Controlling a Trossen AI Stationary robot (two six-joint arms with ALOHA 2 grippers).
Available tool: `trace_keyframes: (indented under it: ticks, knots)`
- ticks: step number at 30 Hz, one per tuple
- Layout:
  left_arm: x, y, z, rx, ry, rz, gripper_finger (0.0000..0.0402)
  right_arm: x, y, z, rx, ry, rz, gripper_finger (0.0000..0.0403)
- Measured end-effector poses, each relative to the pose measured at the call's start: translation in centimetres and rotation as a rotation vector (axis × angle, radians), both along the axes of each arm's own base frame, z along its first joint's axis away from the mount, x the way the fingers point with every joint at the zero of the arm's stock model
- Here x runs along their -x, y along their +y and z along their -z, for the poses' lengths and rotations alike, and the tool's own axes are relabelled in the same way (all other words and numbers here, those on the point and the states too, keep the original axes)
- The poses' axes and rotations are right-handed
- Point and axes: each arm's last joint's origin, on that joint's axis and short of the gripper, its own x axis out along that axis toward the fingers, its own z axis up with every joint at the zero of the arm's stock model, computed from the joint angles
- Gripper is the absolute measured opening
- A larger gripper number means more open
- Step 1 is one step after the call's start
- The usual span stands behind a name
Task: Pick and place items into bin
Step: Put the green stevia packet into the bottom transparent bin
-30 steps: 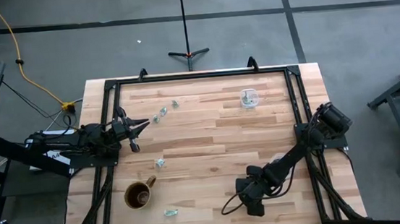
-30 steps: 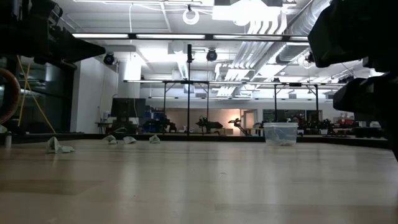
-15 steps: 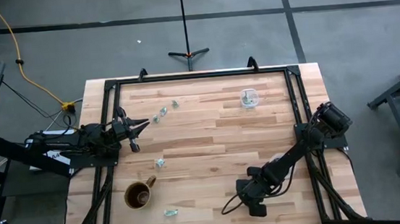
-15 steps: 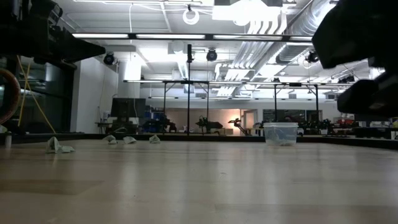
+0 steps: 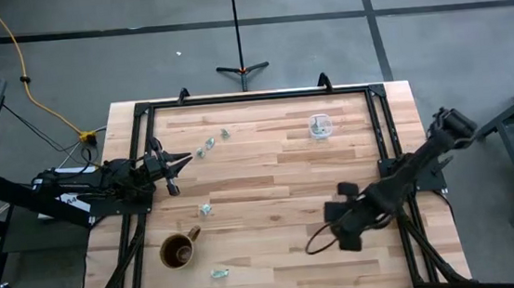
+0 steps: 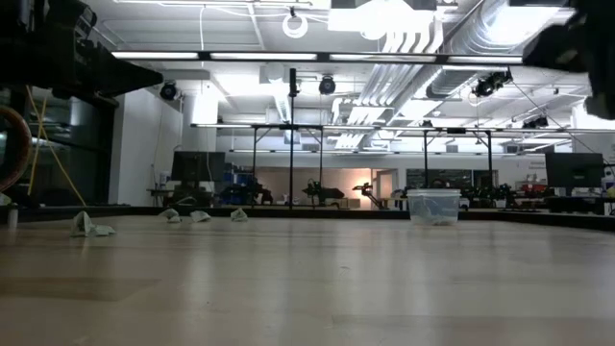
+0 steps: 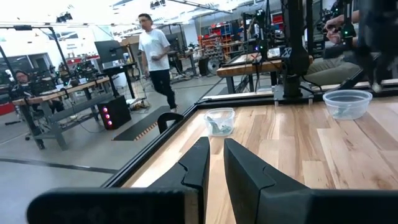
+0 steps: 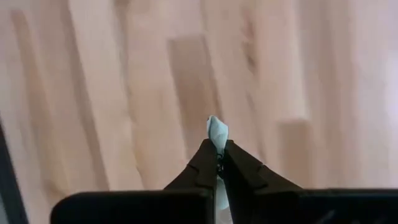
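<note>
Right wrist view: right end effector [image 8: 219,163] pinches one item [image 8: 217,132] by its edge, above tabletop [image 5: 269,176] at 4 o'clock. Risk: the thin grip slips before the bin [image 5: 320,125] at 3 o'clock. Left end effector [image 7: 212,163] narrow, idle, 9 o'clock.

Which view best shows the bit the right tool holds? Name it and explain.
The right wrist view: the pale bit sticks out between the right tool's shut fingers, above the table. The high view shows only that arm over the table; the low and left wrist views miss the bit.
</note>
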Motion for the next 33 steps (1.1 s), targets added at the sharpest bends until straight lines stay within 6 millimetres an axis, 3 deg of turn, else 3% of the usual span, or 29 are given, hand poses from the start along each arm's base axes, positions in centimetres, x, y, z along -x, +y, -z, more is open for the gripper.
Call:
trace_keyframes:
  ticks: [5,17,26,33]
  knots:
    - [0.0,0.0,0.0,0.000,0.001,-0.005,0.0085,2.7,-0.5,-1.1,0.072,0.083,0.012,0.0008]
    - [0.0,0.0,0.0,0.000,0.001,-0.003,0.0085,3.9,0.1,-0.8,0.090,0.157,-0.011,0.0014]
    - [0.0,0.0,0.0,-0.007,0.003,-0.003,0.0085,4.9,-1.0,4.2,0.079,0.226,0.047,0.0015]
    - [0.0,0.0,0.0,-0.004,0.001,-0.002,0.0085,4.9,-2.1,5.3,0.079,0.237,0.193,0.0051]
